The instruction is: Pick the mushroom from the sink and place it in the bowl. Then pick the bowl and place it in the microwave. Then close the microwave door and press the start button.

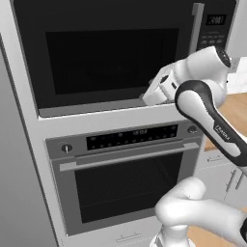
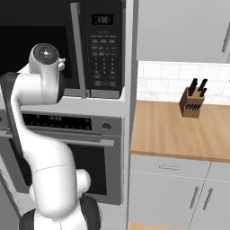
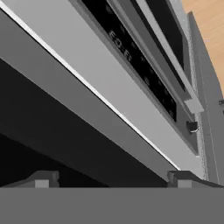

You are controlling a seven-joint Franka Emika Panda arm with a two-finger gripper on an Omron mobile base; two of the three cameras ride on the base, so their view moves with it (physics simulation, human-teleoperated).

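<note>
Built-in cabinetry holds the microwave [image 1: 120,53] above the oven [image 1: 125,178]. We find the microwave door [image 1: 108,60] shut, our gripper [image 3: 111,178] spread and empty at its lower edge, presumably bound for the keypad [image 2: 102,58] at right.

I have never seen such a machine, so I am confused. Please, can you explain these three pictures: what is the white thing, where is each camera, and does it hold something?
The white thing is a robot arm on a base that can drive, in a simulated kitchen. Two cameras sit on that base, behind the arm to its left and right. They show the black microwave with its door closed, the oven below it, and a wooden counter with a knife block. The third camera sits on the hand. It looks along the pincer, whose two dark tips stand wide apart with nothing between them, close to the microwave's lower edge.
</note>
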